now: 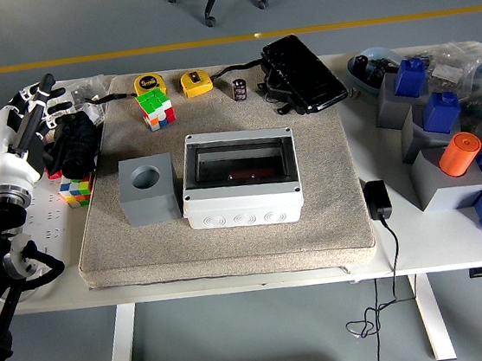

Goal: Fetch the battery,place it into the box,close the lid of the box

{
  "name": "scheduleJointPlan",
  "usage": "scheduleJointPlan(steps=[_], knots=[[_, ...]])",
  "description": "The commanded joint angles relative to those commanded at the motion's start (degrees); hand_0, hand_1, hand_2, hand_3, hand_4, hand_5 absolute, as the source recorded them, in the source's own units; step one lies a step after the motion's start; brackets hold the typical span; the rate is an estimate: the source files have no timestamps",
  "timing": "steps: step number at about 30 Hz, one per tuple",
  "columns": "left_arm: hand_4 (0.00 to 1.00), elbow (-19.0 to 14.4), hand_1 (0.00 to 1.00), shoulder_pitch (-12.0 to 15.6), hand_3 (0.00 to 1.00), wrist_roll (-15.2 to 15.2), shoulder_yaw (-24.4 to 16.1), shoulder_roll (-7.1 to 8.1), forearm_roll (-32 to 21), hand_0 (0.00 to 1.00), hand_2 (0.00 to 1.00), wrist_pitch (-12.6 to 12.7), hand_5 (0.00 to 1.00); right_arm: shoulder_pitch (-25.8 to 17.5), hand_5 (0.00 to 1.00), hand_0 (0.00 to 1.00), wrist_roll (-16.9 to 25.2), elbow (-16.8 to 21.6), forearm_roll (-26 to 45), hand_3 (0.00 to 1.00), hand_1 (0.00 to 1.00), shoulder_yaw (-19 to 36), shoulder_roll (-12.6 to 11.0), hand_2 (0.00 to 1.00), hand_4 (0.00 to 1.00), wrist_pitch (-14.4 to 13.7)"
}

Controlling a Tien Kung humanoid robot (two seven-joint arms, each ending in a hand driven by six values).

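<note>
A white box (pixel 242 206) with a clear lid (pixel 237 162) stands in the middle of the beige mat (pixel 330 196). The lid lies flat on the box. A dark reddish thing (pixel 245 177) shows through it, inside the box. A small dark cylinder (pixel 239 89), like a battery, stands at the mat's far edge. My left hand (pixel 24 127) is at the table's left edge, well left of the box, with its fingers spread and holding nothing. The right arm is out of view.
A grey block with a round hole (pixel 148 188) stands left of the box. A colour cube (pixel 155 108), two yellow tape measures (pixel 196 83) and a black case (pixel 303 73) lie at the back. Grey and blue blocks, an orange cylinder (pixel 459 154) and a bin fill the right side.
</note>
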Motion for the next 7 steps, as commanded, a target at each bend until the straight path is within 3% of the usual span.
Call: scheduleJointPlan(steps=[7], knots=[[0.976, 0.26, 0.54, 0.3, 0.605, 0.06, -0.19, -0.26, -0.03, 0.452, 0.601, -0.1, 0.542, -0.42, 0.532, 0.608, 0.15, -0.02, 0.07, 0.575, 0.63, 0.23, 0.26, 0.653, 0.976, 0.07]])
